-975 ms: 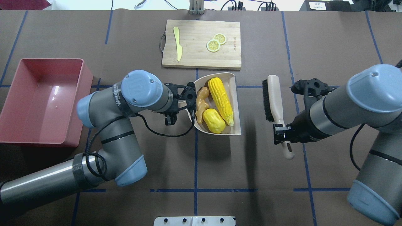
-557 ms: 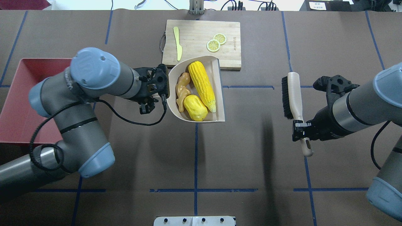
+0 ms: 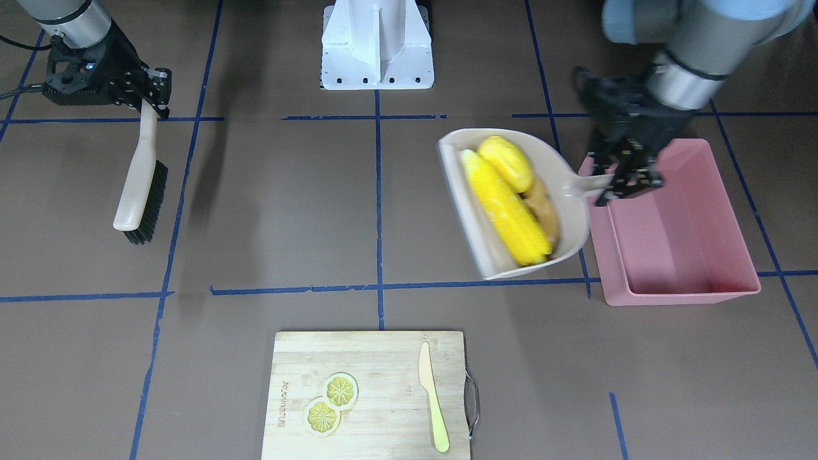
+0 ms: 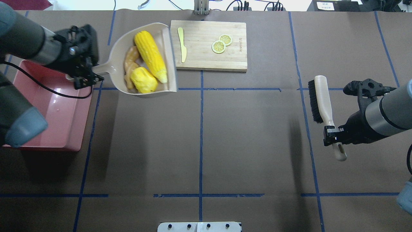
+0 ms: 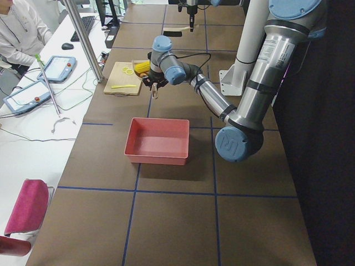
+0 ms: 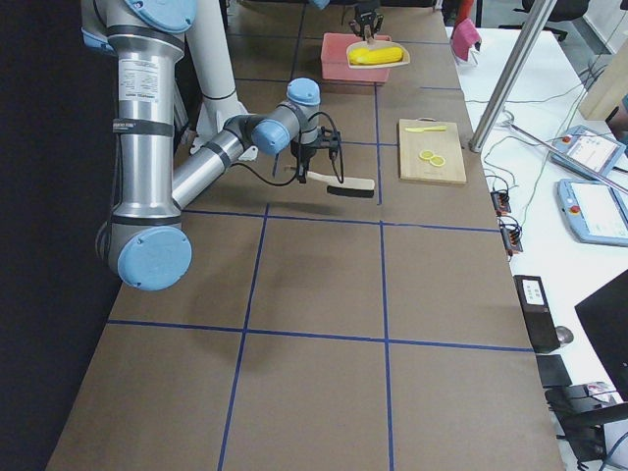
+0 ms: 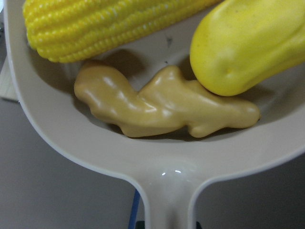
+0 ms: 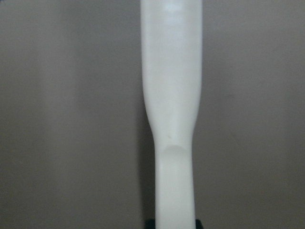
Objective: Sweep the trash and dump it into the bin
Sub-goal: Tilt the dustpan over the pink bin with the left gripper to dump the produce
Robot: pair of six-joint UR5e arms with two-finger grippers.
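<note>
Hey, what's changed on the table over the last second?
The left gripper, still shut on the dustpan, carried it away from the table's middle up to the pink bin. The corn cob, yellow lump and ginger root rode along inside. The right gripper, still holding the brush, drew it outward to the robot's right. The pink bin, cutting board, knife and lemon slices stayed put.
</note>
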